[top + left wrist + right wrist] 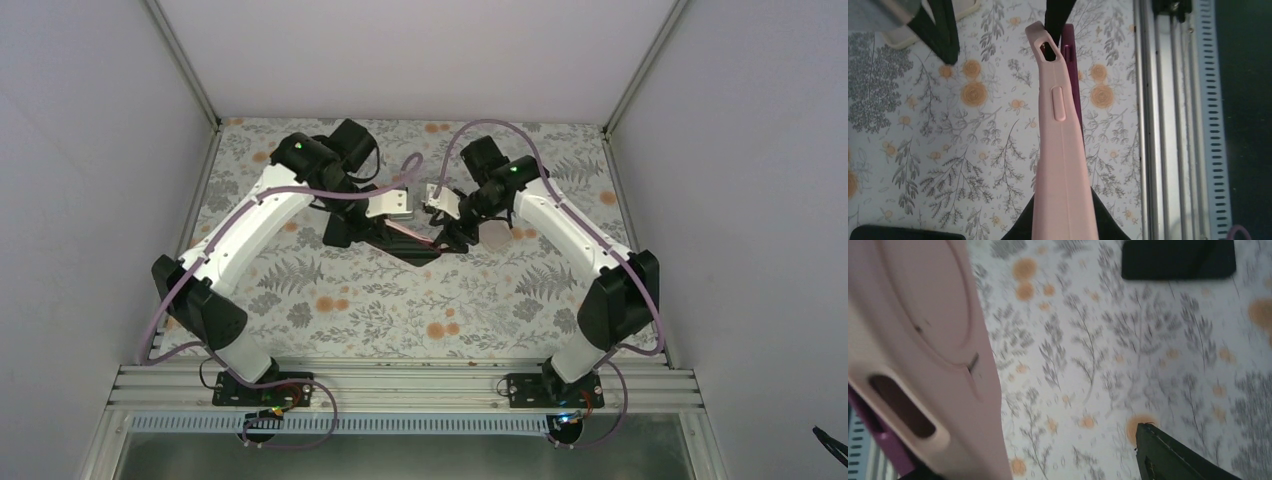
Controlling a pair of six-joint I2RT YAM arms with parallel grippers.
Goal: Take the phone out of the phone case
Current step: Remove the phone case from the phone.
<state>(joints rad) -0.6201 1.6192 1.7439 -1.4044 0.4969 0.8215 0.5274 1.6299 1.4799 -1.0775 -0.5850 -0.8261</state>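
In the left wrist view the pink phone case (pixel 1060 150) stands edge-on above the table, and my left gripper (pixel 1064 205) is shut on its near end, a black finger on each side. The purple phone (pixel 1071 70) shows along the case's right edge, still partly inside it. The right wrist view is filled on the left by the case's back (pixel 923 330), with a strip of the phone (pixel 878 440) below it. My right gripper (pixel 1038 450) is open. One finger (pixel 1173 455) stands well apart from the case and the other is hidden behind it. In the top view both grippers meet at the case (pixel 412 231).
A flat black object (pixel 1178 260) lies on the floral table cover (pixel 400 300) beyond the case. A cream rounded object (pixel 493 233) sits by my right gripper. The aluminium rail (pixel 1163 125) runs along the near table edge. Grey walls enclose three sides.
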